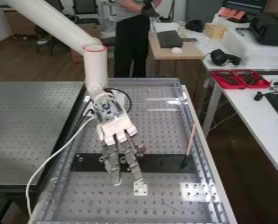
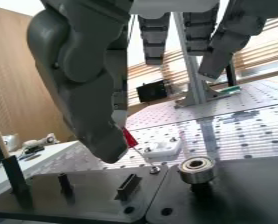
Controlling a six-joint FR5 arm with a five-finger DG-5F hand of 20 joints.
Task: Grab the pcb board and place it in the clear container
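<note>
Above the black plate (image 1: 159,163) the hand (image 1: 116,127) hangs from the arm with its fingers straight and apart, and a small red piece is held at the thumb's tip. The wrist view shows the hand (image 2: 90,90) with its thumb large over the near black plate (image 2: 76,187). A small white piece with holes (image 1: 140,188) lies just beyond the fingertips; the white piece (image 2: 164,148) rests on the perforated bench beside the plate. A thin green piece (image 2: 228,91) lies by a metal post; I cannot tell if it is the PCB board. Clear glare patches (image 1: 195,192) lie on the bench; a container's outline cannot be told.
A thin stick (image 1: 191,139) stands at the plate's right end. A round metal bearing (image 2: 197,169) sits on a black peg on the plate. Red trays (image 1: 239,79) are on the right-hand table. A white cable (image 1: 55,155) runs down the bench's left side.
</note>
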